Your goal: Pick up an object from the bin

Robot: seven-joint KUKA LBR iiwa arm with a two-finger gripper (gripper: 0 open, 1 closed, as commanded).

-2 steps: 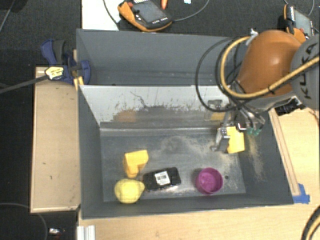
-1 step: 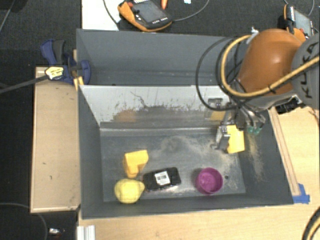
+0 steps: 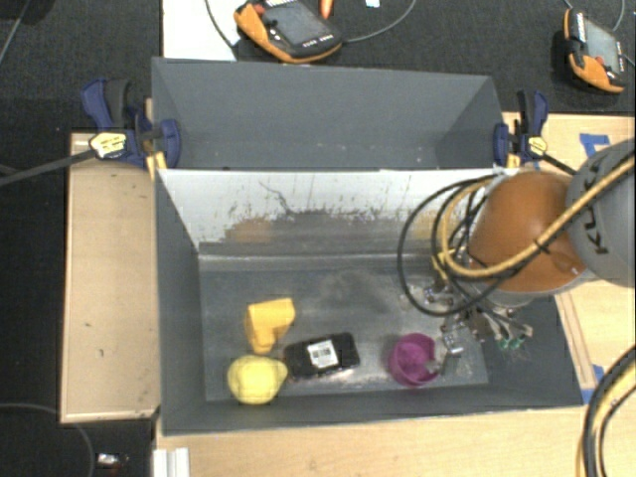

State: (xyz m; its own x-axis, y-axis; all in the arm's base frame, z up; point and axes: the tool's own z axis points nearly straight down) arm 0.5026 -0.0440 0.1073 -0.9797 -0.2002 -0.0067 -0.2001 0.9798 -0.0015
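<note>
My gripper hangs low at the bin's right side, its tip right beside a small purple cup that lies near the front wall. The fingers touch or nearly touch the cup's right rim; whether they are round it I cannot tell. Left of the cup lies a black rectangular thing with a white label. Further left sit a yellow block and a yellow ball-like thing.
The orange cover and looped cables on the wrist hide the bin's right part. The back wall slopes up behind, scuffed with rust-coloured marks. Bare floor lies in the bin's middle and back left.
</note>
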